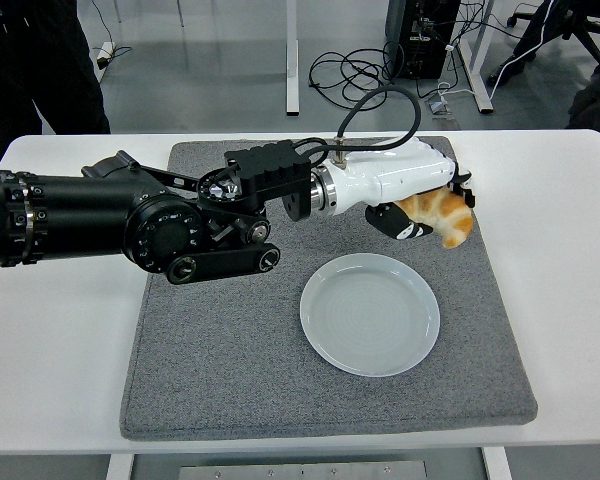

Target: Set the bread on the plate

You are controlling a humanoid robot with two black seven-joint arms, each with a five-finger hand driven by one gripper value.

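Note:
A golden croissant (442, 215) hangs in my left hand (420, 205), whose fingers are shut on it. The hand has a white shell and black fingers, and its black arm reaches in from the left edge across the grey mat (240, 330). A round pale plate (370, 313) lies on the mat, below and slightly left of the croissant. The bread is held above the mat just past the plate's far right rim, apart from the plate. My right arm is out of view.
The grey mat covers the middle of the white table (60, 340). Behind the table are cables (345, 72) on the floor, desk legs, and a person in dark clothes (35, 60) at the top left.

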